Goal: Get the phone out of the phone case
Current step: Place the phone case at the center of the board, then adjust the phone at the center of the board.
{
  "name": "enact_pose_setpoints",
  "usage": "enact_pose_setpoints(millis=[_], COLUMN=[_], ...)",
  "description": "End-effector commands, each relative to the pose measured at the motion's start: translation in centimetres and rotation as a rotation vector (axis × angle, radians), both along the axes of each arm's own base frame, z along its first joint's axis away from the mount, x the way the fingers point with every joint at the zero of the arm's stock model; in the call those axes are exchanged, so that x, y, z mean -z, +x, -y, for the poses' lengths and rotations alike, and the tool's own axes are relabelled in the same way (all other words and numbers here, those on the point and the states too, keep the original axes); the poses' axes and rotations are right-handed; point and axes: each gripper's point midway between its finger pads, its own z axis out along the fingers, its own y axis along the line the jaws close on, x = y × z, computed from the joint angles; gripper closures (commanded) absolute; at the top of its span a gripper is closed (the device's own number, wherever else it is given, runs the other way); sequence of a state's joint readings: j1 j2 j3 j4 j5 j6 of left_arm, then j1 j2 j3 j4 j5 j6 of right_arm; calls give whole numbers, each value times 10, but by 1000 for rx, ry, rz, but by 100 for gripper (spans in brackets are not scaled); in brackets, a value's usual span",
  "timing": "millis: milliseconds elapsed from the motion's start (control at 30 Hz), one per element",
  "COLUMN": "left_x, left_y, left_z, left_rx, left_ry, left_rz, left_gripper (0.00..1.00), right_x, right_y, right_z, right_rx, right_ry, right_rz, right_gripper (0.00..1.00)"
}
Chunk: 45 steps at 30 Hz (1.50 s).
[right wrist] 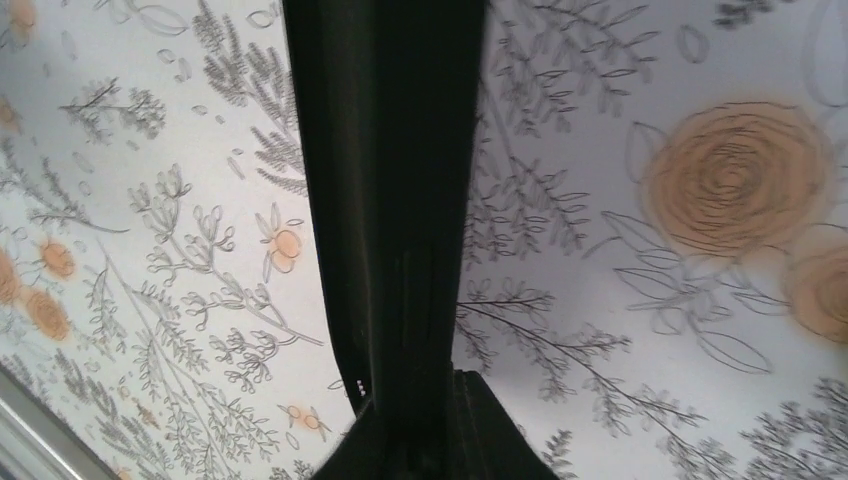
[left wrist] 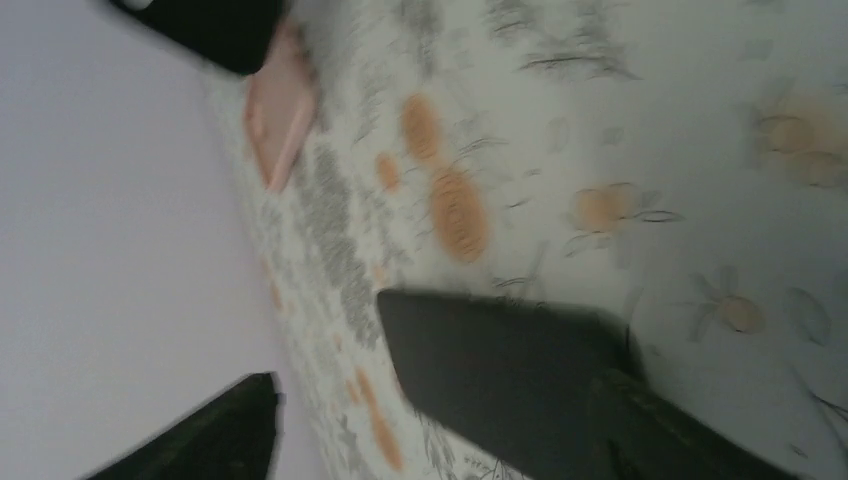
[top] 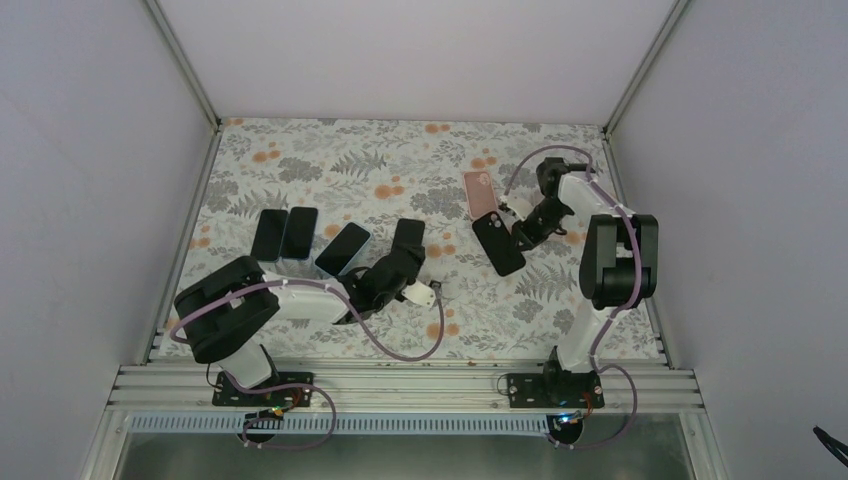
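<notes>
Right claw [top: 513,232] clamps the black cased phone [top: 497,243], separation seemingly unstarted; left claw [top: 404,260], spread wide, likely must help peel it apart.

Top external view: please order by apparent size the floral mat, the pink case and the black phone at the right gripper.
1. floral mat
2. black phone, which looks longer than the case, though it may be lifted nearer the camera
3. pink case
</notes>
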<state>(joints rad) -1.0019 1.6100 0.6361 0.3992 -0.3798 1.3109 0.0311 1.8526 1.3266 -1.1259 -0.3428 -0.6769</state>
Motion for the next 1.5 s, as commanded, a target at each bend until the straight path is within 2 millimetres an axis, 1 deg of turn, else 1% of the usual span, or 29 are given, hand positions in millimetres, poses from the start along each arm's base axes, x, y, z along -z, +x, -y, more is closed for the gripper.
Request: enact_pose_setpoints(millis=[0, 33, 67, 100, 133, 167, 200, 267, 333, 367, 400, 467, 500, 533, 567, 600, 667, 700, 733, 800, 867, 900, 1000, 1100, 1167, 1233, 1300, 1367, 1467], left_x=[26, 30, 26, 27, 28, 25, 20, 2, -26, -46, -67, -110, -128, -143, -156, -162, -168, -166, -160, -136, -107, -94, -64, -38, -21, -6, 3, 10, 25], left_y=[-32, -38, -41, -49, -57, -60, -64, -65, -56, -45, -33, -2, 20, 36, 49, 56, 64, 66, 67, 71, 72, 71, 68, 68, 62, 54, 47, 42, 39], left_z=[3, 2, 7, 7, 7, 8, 10, 14, 16, 17, 14, 2, -13, -28, -43, -57, -86, -100, -114, -142, -165, -174, -193, -216, -224, -224, -221, -216, -218], left_rx=[66, 71, 77, 90, 96, 86, 87, 72, 46, 32, 9, -50, -110, -170, -215, -245, -308, -340, -375, -471, -565, -599, -677, -755, -775, -773, -763, -742, -755], left_ry=[84, 105, 106, 127, 149, 151, 149, 118, 58, 5, -50, -165, -216, -257, -287, -302, -325, -325, -315, -265, -213, -199, -196, -195, -204, -204, -222, -257, -252], left_rz=[-243, -298, -343, -404, -458, -490, -529, -578, -591, -582, -570, -537, -507, -477, -451, -437, -401, -392, -383, -363, -383, -407, -442, -453, -516, -572, -619, -678, -718], left_gripper=[15, 7, 1, 0, 0, 0, 0, 0, 0, 0, 0, 1, 12, 33, 49, 62, 92, 97, 98, 98, 98, 98, 98, 98, 98, 98, 98, 98, 98], right_x=[-16, -20, -25, -31, -39, -45, -52, -68, -88, -95, -108, -116, -117, -118, -116, -115, -106, -102, -95, -88, -87, -89, -83, -66, -57, -48, -39, -30, -16], right_y=[15, 13, 13, 13, 14, 16, 19, 27, 30, 29, 25, 15, 10, 4, -2, -8, -20, -25, -28, -32, -32, -32, -25, -16, -11, -6, 0, 4, 9], right_z=[13, 15, 17, 19, 24, 29, 37, 47, 39, 27, 12, -18, -34, -50, -66, -82, -114, -128, -142, -170, -197, -214, -253, -283, -298, -310, -318, -323, -328], right_rx=[-9, -15, -21, -25, -26, -22, -14, 0, -29, -61, -97, -181, -218, -257, -299, -337, -411, -445, -476, -533, -578, -603, -642, -648, -636, -617, -599, -583, -567], right_ry=[-63, -70, -83, -99, -126, -160, -206, -278, -275, -256, -230, -198, -182, -156, -124, -88, -17, 10, 40, 113, 186, 234, 295, 318, 353, 387, 404, 407, 404], right_rz=[71, 75, 83, 93, 120, 143, 171, 229, 277, 295, 334, 372, 383, 390, 387, 383, 344, 325, 298, 263, 258, 261, 267, 231, 183, 138, 115, 102, 84], right_gripper=[74, 66, 60, 52, 37, 30, 19, 4, 4, 4, 4, 4, 5, 7, 8, 14, 30, 40, 50, 69, 81, 84, 91, 94, 95, 96, 96, 96, 96])
